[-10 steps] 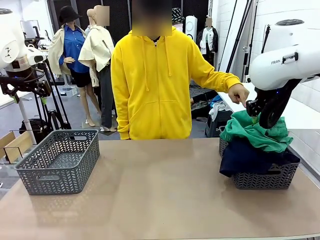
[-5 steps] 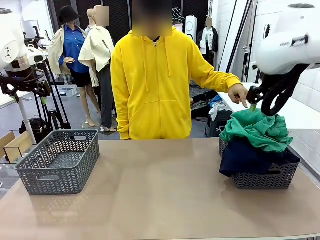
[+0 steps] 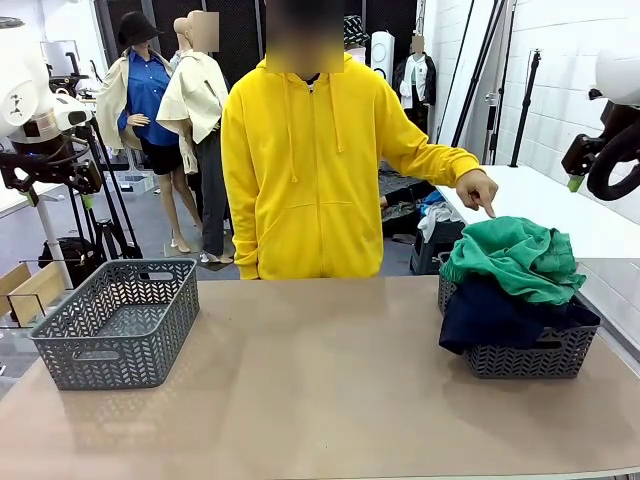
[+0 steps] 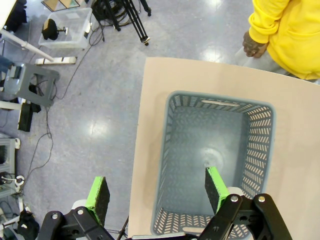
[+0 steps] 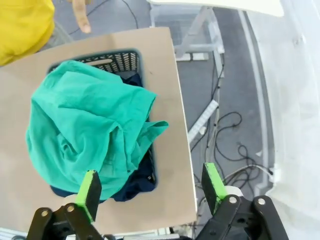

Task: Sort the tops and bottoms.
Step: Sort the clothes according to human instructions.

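right gripper [image 5: 150,192] spread, empty, above green top [image 5: 90,130] heaped on navy garment [image 3: 495,315], apparently bottoms, in basket [image 3: 530,358]. left gripper [image 4: 157,195] spread over empty basket [image 4: 215,145]. person's hand [image 3: 478,188] points at heap.

Two baskets [image 3: 120,320], two garments [image 3: 515,258]

The robot's arms [image 3: 25,70] are glossy white with rounded shells. Each tool has black linkage fingers joined by silver round-headed screws and flat bright-green pads [image 4: 216,182]; the left tool [image 4: 157,192] and right tool [image 5: 152,190] look alike. The person wears a bright yellow zip hoodie [image 3: 305,170] with drawstrings, a front pouch pocket and ribbed cuffs.
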### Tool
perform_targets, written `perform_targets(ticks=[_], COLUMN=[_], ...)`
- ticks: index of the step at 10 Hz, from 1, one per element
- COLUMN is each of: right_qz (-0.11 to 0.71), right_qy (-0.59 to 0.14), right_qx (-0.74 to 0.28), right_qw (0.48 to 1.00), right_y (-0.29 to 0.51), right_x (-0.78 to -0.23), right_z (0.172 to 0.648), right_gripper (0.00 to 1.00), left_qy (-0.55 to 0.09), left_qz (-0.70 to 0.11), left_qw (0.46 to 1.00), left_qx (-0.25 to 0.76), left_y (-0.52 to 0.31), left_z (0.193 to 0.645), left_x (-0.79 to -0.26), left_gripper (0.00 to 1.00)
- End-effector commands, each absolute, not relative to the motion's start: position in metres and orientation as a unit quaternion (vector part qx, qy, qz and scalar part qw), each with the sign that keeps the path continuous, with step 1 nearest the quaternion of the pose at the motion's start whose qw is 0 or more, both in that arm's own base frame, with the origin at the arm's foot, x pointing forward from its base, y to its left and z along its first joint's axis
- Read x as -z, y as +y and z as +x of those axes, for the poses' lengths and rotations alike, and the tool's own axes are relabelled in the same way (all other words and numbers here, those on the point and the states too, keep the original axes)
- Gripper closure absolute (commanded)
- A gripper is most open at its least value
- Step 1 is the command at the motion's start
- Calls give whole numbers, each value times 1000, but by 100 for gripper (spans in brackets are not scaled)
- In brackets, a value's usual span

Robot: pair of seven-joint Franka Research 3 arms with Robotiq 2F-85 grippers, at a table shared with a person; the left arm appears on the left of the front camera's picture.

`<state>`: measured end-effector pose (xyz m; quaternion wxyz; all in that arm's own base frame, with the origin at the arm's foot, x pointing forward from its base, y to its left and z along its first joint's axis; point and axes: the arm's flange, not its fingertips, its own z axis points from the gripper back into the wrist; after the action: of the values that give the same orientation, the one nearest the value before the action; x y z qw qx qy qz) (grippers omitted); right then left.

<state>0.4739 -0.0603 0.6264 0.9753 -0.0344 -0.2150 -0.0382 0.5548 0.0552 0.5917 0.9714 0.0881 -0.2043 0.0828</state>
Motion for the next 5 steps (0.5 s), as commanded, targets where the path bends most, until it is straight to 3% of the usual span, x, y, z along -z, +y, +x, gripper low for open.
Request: perform_targets(ticks=[1, 5], right_qz=[-36, -36], right_qy=[-213, -213], right_qx=[26, 26], right_qw=[976, 976], right_y=[-49, -49], right_x=[-625, -625], right_z=[478, 478], right_gripper=[0, 0], left_qy=[-203, -203], left_qz=[94, 94], left_qw=[971, 971], left_qx=[-85, -85], left_y=[55, 55], left_z=[556, 556], left_x=[-594, -594], left_gripper=[0, 0])
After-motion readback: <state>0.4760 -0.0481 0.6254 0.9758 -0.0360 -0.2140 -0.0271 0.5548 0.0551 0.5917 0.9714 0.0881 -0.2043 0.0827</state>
